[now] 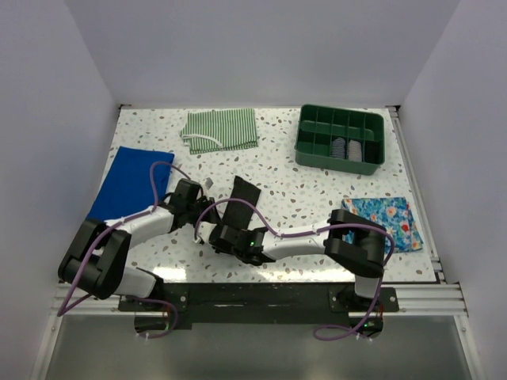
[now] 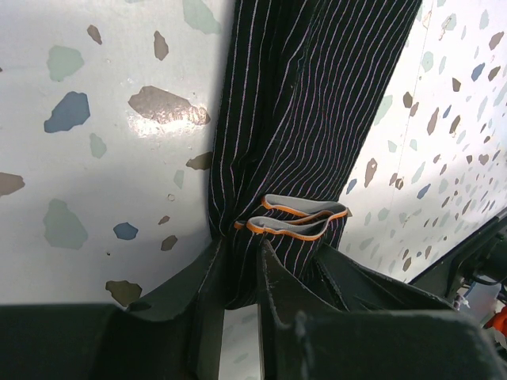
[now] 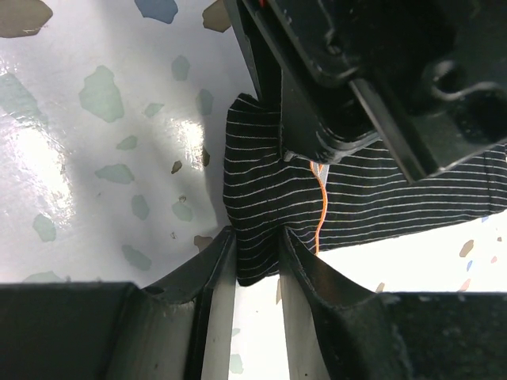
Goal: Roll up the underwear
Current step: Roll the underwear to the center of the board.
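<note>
The underwear (image 1: 242,196) is black with thin pale pinstripes and an orange-edged grey waistband (image 2: 297,222). It lies folded into a narrow strip near the table's front middle. My left gripper (image 2: 242,252) is shut on the strip's near end, beside the waistband. My right gripper (image 3: 257,241) is shut on a corner of the same fabric (image 3: 261,190), close under the left gripper's body (image 3: 356,79). In the top view both grippers meet at the strip's near end, left (image 1: 203,207) and right (image 1: 225,231).
A green-and-white striped cloth (image 1: 222,129) lies at the back. A green divided tray (image 1: 310,149) stands at the back right. A plain blue cloth (image 1: 131,180) lies at the left edge, and a blue floral cloth (image 1: 388,222) at the right.
</note>
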### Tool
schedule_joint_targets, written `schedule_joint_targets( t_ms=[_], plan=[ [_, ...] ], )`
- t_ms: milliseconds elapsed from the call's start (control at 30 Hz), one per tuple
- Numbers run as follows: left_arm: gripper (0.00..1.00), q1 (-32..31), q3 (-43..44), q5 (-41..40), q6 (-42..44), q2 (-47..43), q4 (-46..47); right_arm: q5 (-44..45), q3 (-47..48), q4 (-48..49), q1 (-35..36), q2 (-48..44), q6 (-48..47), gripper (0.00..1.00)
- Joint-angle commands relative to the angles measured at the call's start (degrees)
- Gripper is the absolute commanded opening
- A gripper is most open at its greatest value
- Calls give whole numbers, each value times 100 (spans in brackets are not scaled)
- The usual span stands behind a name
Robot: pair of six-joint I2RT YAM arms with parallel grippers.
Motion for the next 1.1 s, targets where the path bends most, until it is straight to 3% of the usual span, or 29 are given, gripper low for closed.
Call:
schedule_joint_targets(
  t_ms=[0, 100, 500, 700, 733, 833, 1000, 1067],
  plan=[
    [0, -18, -88, -297, 336, 268, -484, -526, -232, -269, -169, 260, 58, 9],
    [0, -18, -87, -306, 336, 285, -476, -649, -232, -304, -160, 251, 102, 0],
    [1, 17, -52, -438, 257, 13, -449, -2106, 67, -682, -441, -21, 708, 0],
    [13, 61, 0, -666, 186, -277, -511, -2662, 58, -620, -784, -162, 937, 0],
    [18, 61, 0, -684, 178, -338, -511, -2793, 67, -647, -827, -179, 955, 0],
    [19, 79, 9, -702, 169, -496, -484, -2987, 76, -664, -907, -180, 972, 0],
    [28, 105, 44, -886, 107, -795, -519, -3260, 67, -691, -1056, -206, 1060, 0],
    [39, 132, 53, -974, 63, -1006, -519, -3452, 41, -665, -1152, -215, 1113, 0]
  ],
)
